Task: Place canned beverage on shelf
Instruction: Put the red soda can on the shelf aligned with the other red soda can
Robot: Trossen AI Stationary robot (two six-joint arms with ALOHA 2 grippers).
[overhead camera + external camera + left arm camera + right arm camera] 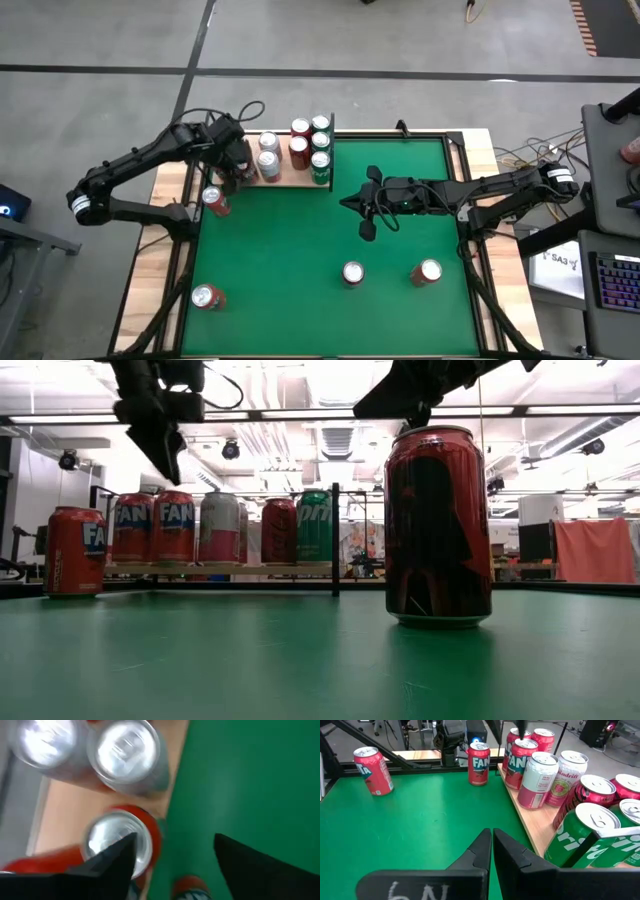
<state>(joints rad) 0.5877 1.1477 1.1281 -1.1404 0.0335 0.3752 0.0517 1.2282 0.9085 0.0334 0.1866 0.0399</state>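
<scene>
Right now the red can [120, 840] stands upright at the very edge of the shelf [60, 815], seemingly just on the wood, directly beneath the left gripper [175, 840]. Its long axis points straight up at the fingers. They hang spread and empty, one over the lid, the other out over the green felt. The left arm is much the nearer. The right gripper [350, 203], pressed together, waits well apart over mid-table.
</scene>
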